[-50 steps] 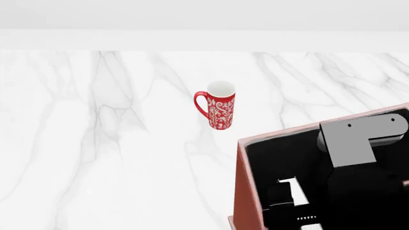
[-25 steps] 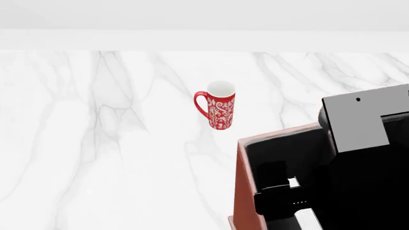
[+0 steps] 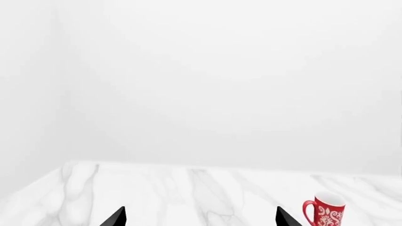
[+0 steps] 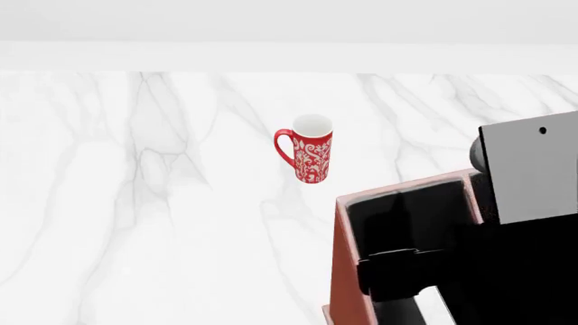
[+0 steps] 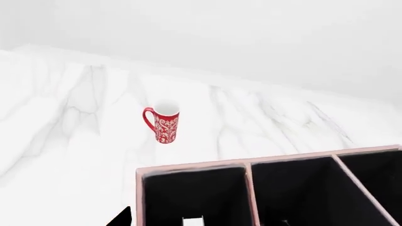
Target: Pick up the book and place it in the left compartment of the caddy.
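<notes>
The reddish-brown caddy (image 5: 191, 168) lies right under my right gripper (image 5: 204, 221), whose two fingertips stand wide apart on either side of the left compartment (image 5: 195, 193). The gripper is open and holds nothing. A white strip of the book's page edge (image 5: 193, 221) shows low inside that compartment; the rest of the book is lost against the black lining. In the head view the caddy (image 4: 348, 271) is at the lower right, with the right arm (image 4: 528, 176) over it. My left gripper (image 3: 199, 219) is open and empty above the bare marble.
A red-and-white patterned mug (image 4: 310, 149) stands upright on the white marble table (image 4: 135, 203), beyond the caddy's left corner; it also shows in both wrist views (image 5: 163, 124) (image 3: 323, 212). A white wall runs behind the table.
In the head view my right arm has risen and drawn back to the right over the caddy. The book's white edge stays down in the compartment. The mug has not moved.
</notes>
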